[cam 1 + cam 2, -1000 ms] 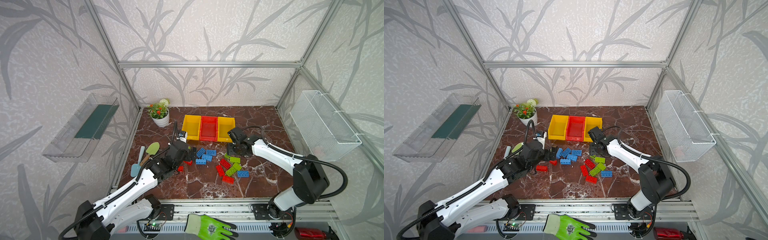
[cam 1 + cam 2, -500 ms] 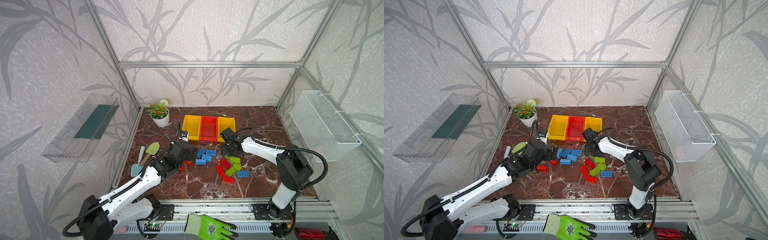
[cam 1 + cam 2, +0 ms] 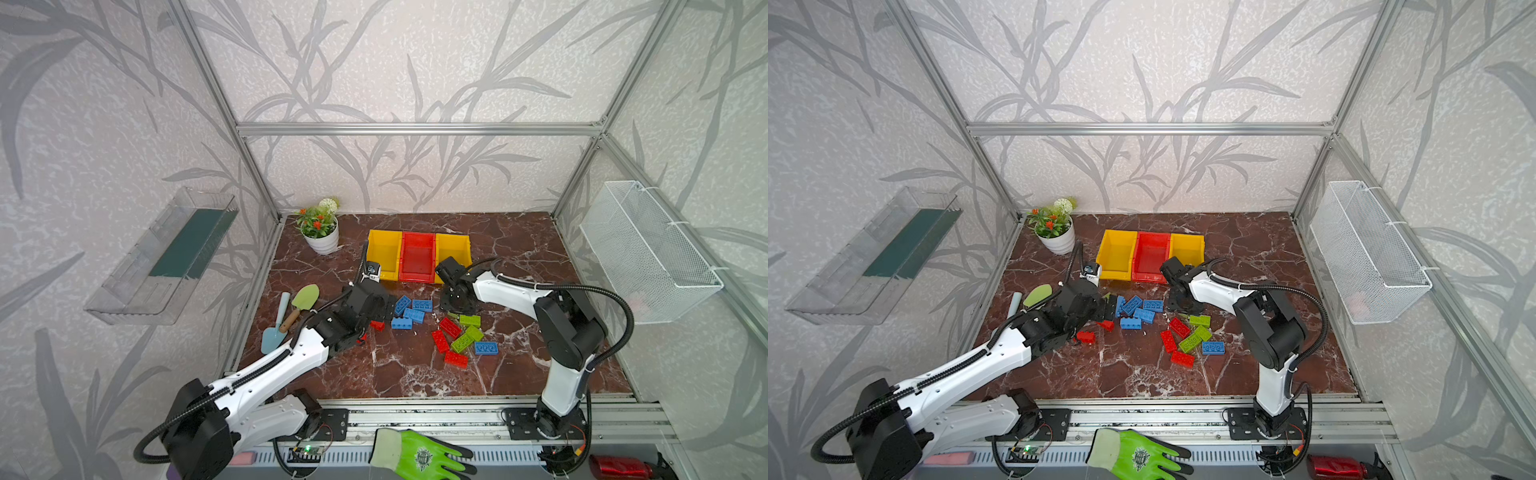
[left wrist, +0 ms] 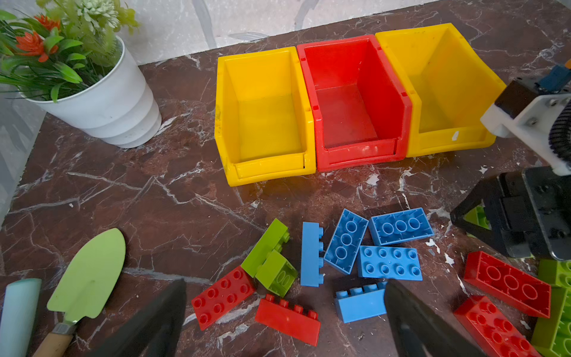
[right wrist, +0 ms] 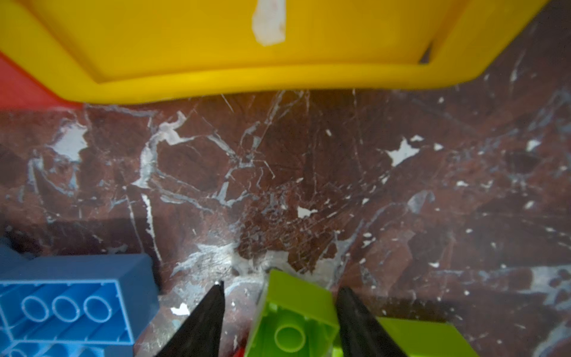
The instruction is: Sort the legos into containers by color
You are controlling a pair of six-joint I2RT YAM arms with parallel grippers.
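Red, blue and lime green legos lie scattered on the marble floor: a blue group and a red and green group. Behind them stand the containers, a yellow bin, a red bin and a yellow bin, all empty. My left gripper is wide open high over a red brick and a blue brick. My right gripper is open around a small green brick. One finger touches it and the other stands just clear.
A potted plant stands at the back left. Two toy trowels lie left of my left arm. A wire basket hangs on the right wall and a clear tray on the left. A green glove lies on the front rail.
My right gripper has shifted left and down onto the small green brick, and its jaws have narrowed. My left gripper has sunk a little, still wide open.
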